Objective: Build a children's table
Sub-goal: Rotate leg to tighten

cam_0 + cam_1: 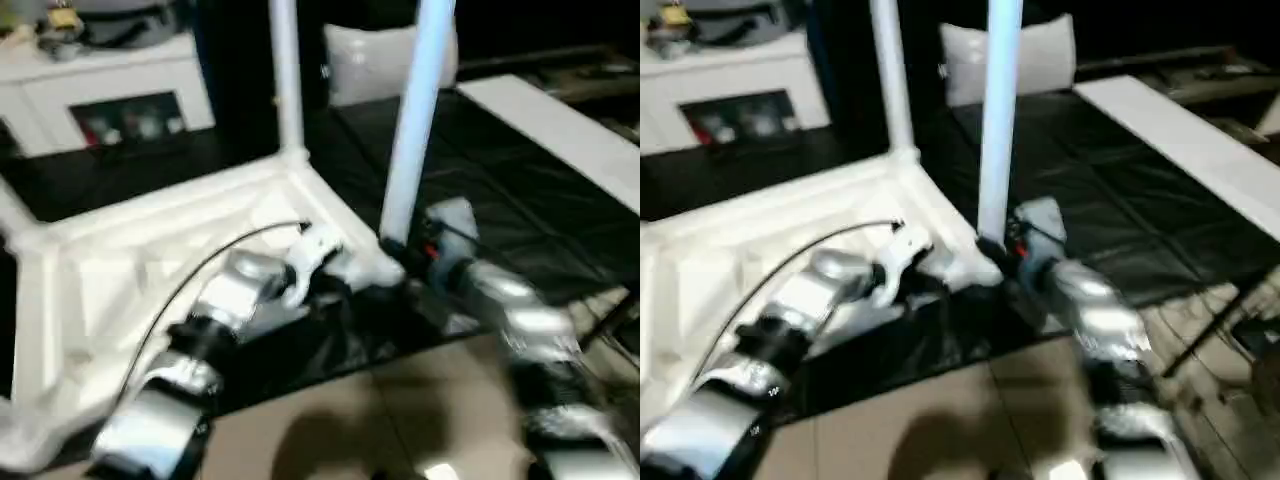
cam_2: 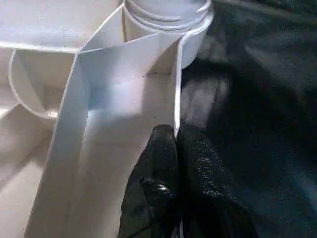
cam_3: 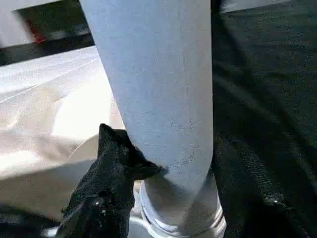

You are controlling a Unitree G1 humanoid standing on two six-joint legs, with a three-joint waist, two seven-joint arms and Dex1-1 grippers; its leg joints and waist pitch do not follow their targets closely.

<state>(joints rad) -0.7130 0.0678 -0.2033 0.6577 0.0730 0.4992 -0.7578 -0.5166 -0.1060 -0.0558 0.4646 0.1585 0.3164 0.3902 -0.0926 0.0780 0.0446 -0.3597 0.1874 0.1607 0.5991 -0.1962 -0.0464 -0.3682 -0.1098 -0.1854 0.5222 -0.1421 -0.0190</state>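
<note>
Your left pincer [image 2: 174,148] pinches the thin ribbed rim of the upturned white plastic table top [image 1: 150,250]; your right pincer [image 3: 163,173] clasps a smooth, tapered white leg [image 3: 158,89] near its corner socket [image 3: 183,223].

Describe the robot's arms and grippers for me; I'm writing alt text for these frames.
Both forearms are shiny silver cylinders with black bands at the joints. The left arm carries a white wrist block and a thin black cable arcing along it. The right arm has a grey wrist housing with a small red mark. The fingers are black with a rough, grainy surface.
</note>
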